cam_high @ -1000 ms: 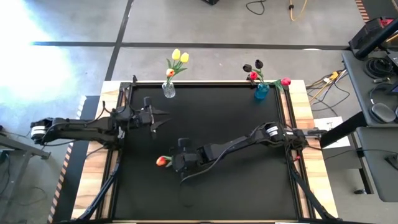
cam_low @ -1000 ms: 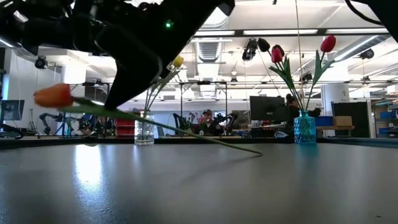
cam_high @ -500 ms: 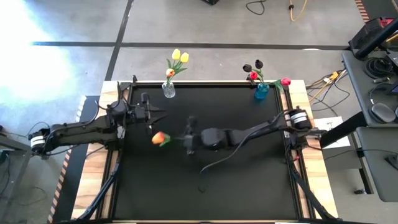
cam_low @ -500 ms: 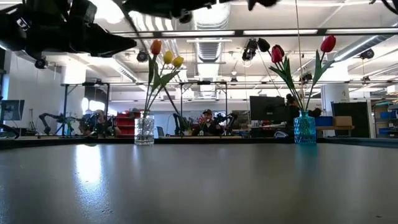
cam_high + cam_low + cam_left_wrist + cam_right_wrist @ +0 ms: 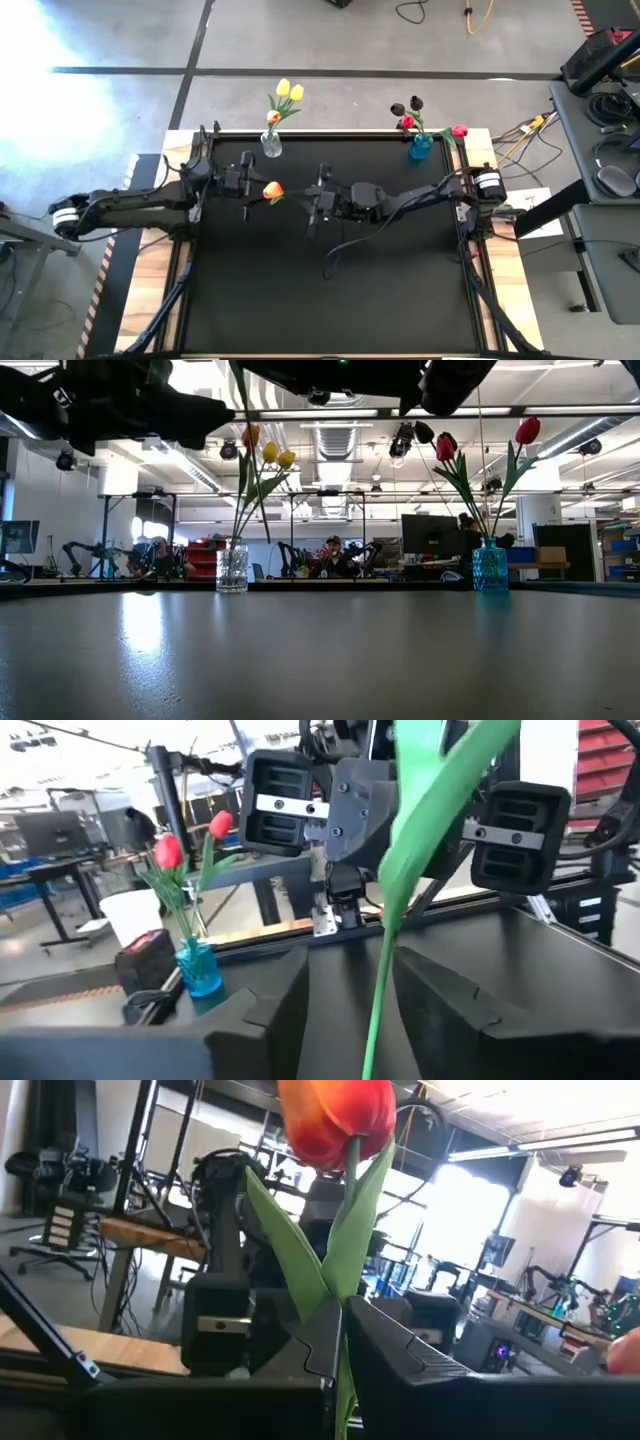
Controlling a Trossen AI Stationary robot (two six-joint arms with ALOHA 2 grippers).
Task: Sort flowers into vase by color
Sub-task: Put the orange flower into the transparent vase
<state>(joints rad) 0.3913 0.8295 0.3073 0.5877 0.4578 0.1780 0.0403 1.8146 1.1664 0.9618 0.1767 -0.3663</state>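
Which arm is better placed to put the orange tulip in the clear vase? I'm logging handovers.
Probably the left. The right gripper is shut on the orange tulip, but the left gripper is right beside it and nearer the clear vase.

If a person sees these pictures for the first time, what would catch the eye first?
Probably the orange tulip held above the middle of the black table, its stem pinched in the shut right gripper, while the left gripper faces it with fingers around the stem. Next, at the far edge, the clear vase with yellow and orange flowers and the blue vase with red and dark ones.
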